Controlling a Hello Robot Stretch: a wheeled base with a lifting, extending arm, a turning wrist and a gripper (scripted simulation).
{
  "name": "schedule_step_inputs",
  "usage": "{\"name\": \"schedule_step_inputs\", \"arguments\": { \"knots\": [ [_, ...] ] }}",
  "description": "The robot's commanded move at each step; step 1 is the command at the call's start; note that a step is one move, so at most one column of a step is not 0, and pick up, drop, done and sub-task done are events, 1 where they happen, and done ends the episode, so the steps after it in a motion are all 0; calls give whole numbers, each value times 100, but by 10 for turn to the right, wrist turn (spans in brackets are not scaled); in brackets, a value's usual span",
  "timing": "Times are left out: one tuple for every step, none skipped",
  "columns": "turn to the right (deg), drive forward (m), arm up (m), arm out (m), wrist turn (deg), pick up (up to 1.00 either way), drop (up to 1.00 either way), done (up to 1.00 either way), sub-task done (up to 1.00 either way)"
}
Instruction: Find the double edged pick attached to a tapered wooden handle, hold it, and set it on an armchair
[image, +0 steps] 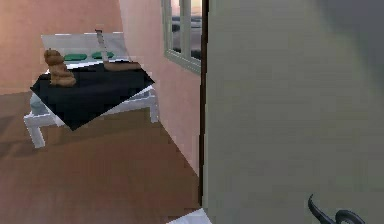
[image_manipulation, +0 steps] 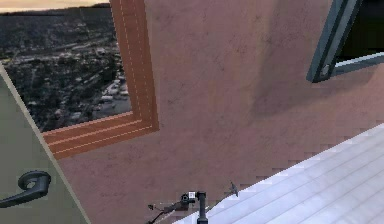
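We judge collision the chief risk: the grey-green door (image: 290, 110) stands close ahead of the base. A brown elongated shape (image: 122, 68), possibly the pick, lies on the white-framed bed (image: 38, 128). The dark pincer (image_manipulation: 160, 209): state we cannot tell.

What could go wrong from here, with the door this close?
1. The grey-green door with its dark lever handle stands near at the forward view's right; driving ahead may clip it.
2. The tool sits low by the pink wall; a turn may scrape it.
3. The brown curved thing on the dark-blanketed white bed, beside the brown teddy bear, is too small to confirm as the pick.
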Motion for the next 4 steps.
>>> {"name": "schedule_step_inputs", "arguments": {
  "knots": [
    [0, 0, 0, 0, 450, 0, 0, 0, 0],
    [0, 0, 0, 0, 450, 0, 0, 0, 0],
    [0, 0, 0, 0, 270, 0, 0, 0, 0],
    [0, 0, -30, 0, 0, 0, 0, 0, 0]
  ]
}}
